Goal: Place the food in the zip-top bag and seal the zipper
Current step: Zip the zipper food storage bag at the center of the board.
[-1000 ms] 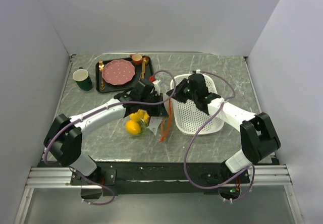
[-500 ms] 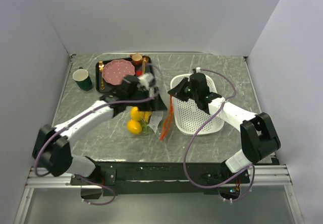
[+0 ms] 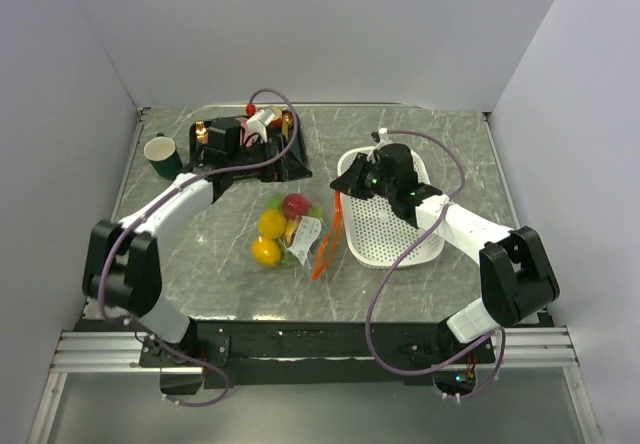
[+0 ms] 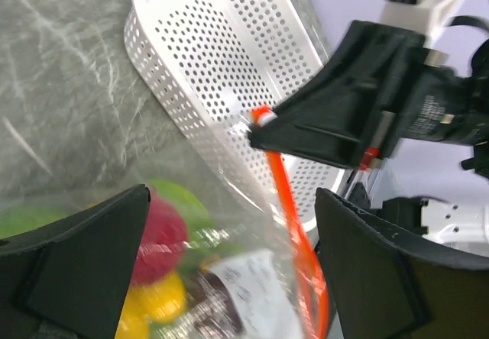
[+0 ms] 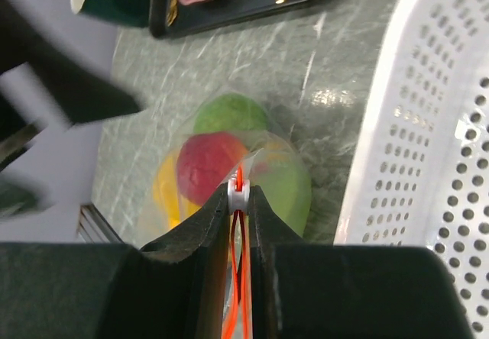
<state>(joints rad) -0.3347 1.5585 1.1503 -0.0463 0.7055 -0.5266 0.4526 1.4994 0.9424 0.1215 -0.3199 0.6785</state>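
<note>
Right hand (image 5: pixel 238 200) pinches the zipper (image 3: pixel 330 236) at its far end; the zip-top bag (image 3: pixel 303 244) of food (image 3: pixel 270 226) lies just left on the desk (image 3: pixel 180 254), white label (image 4: pixel 244 276) unreadable. My left hand (image 4: pixel 231 198) gapes wide, near the middle.

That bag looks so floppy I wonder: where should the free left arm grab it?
Probably the orange zipper's free near end, approached from above on the left: it is the stiffest part, the right gripper pinches the far end, and the basket blocks the right side.
</note>
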